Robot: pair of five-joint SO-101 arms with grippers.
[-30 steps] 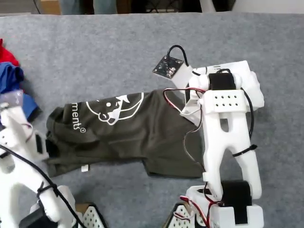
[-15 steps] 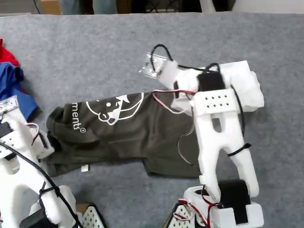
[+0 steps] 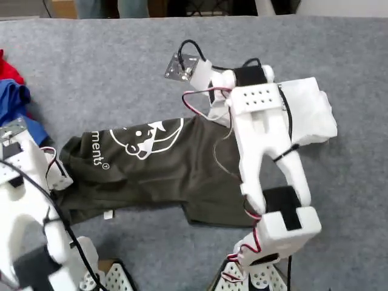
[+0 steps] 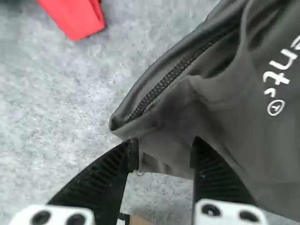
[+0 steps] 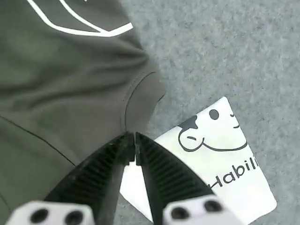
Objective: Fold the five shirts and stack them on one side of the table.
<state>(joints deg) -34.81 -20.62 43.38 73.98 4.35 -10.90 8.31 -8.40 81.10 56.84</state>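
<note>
A dark olive shirt (image 3: 170, 163) with a white print lies spread across the middle of the table. My left gripper (image 3: 60, 176) is at its left edge. In the left wrist view it (image 4: 161, 154) stands open, and a fold of the shirt (image 4: 243, 93) by the collar seam lies between the fingers (image 4: 123, 161). My right gripper (image 3: 213, 115) is at the shirt's upper right corner. It (image 5: 135, 138) is shut, tips above the sleeve hem of the shirt (image 5: 56, 84). A folded white shirt (image 3: 315, 115) (image 5: 215, 154) lies under the right arm.
A red shirt (image 3: 6, 70) (image 4: 75, 16) and a blue shirt (image 3: 12, 100) are bunched at the table's left edge. Bare grey felt (image 3: 121, 54) stretches along the far side. Both arm bases stand at the near edge.
The right arm has swung left and toward the far side, bringing its gripper to the sleeve corner. The left gripper has moved in onto the shirt's left edge. The shirt has not shifted.
</note>
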